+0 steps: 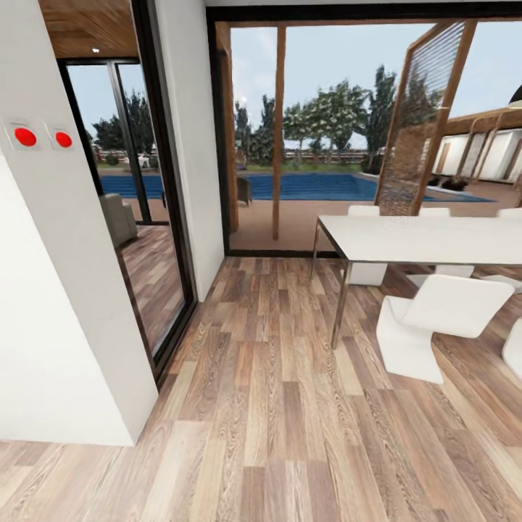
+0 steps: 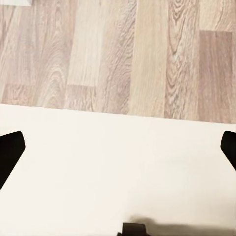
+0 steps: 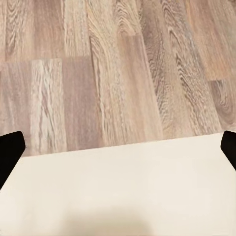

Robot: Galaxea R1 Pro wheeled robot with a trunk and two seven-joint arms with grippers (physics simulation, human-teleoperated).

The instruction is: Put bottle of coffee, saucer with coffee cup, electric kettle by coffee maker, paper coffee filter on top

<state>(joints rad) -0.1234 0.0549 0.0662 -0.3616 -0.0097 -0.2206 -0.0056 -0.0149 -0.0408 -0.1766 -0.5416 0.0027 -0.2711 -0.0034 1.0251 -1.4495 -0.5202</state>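
Floorboards [image 1: 275,406] of pale wood run from near to far in the head view, with a white wall [image 1: 65,304] at the near left carrying two red buttons [image 1: 25,136]. To the right stands a white dining table [image 1: 428,239] with white chairs [image 1: 435,322] around it, and far beyond the glass lies a blue pool [image 1: 319,187] with trees behind.

None of the coffee station's things appear here: no coffee maker, bottle, filter, saucer, cup or kettle, and no kitchen counter or shelf, so where they stand cannot be told. Judging by this, the robot is on its way through the dining area, and nothing shows any part of the set-up done; as far as these pictures go, every step could yet be left.

The left gripper [image 2: 118,147] has its dark fingertips [image 2: 10,150] at the far edges of its wrist view, spread wide with nothing between them, above a cream surface, probably the robot's own body. The right gripper [image 3: 118,150] is likewise spread and empty, fingertips [image 3: 11,147] wide apart over the same cream surface and the wood floor.
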